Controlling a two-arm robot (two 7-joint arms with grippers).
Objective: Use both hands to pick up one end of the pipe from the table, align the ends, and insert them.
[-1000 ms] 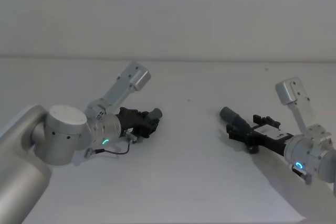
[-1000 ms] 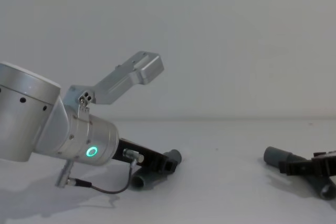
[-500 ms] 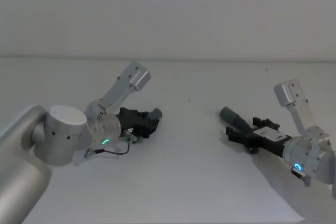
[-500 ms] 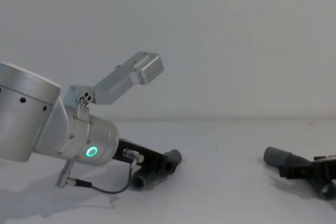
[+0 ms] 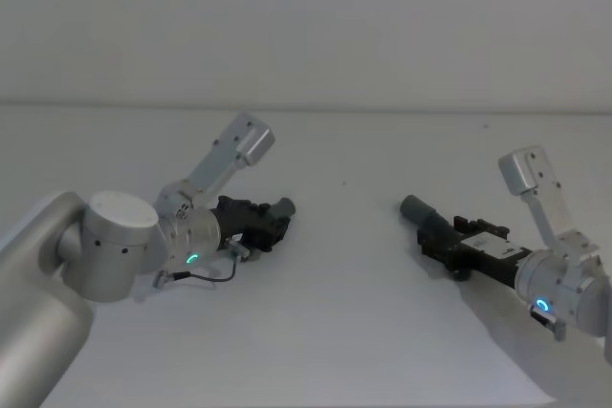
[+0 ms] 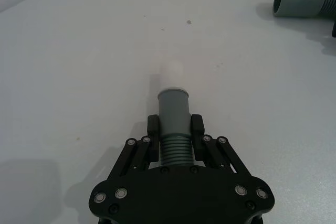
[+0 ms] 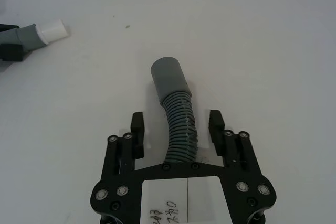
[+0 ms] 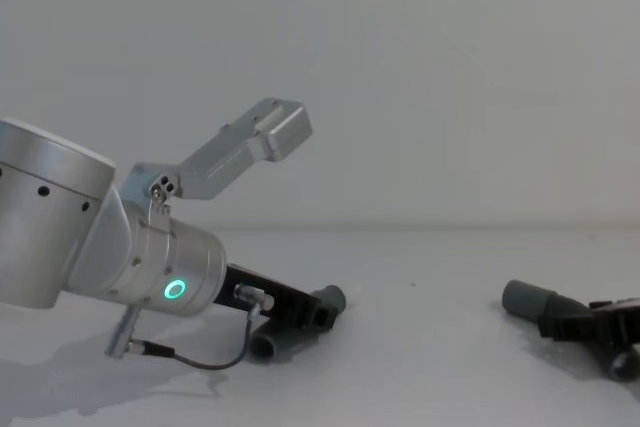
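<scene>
On the white table [image 5: 344, 312] my left gripper [image 6: 174, 129] is shut on the ribbed part of one pipe piece [image 6: 173, 106], just behind its grey cuff; the white tip [image 6: 170, 73] pokes out ahead. The head view shows this gripper [image 5: 271, 222] at centre-left, low over the table. My right gripper [image 7: 177, 125] is open, its fingers [image 7: 137, 127] standing on either side of the other curved pipe piece [image 7: 180, 124] without touching it. That piece lies on the table with its cuff [image 5: 418, 209] pointing toward the left gripper. The two ends are far apart.
Bare white surface lies between the two pipe pieces and in front of them. A thin black cable [image 8: 200, 359] loops beneath the left wrist. Each arm's wrist camera bracket [image 5: 244, 140] juts up above its gripper.
The right gripper has shifted slightly back along its pipe piece and sunk a little toward the table. The left arm and its pipe piece have stayed still.
</scene>
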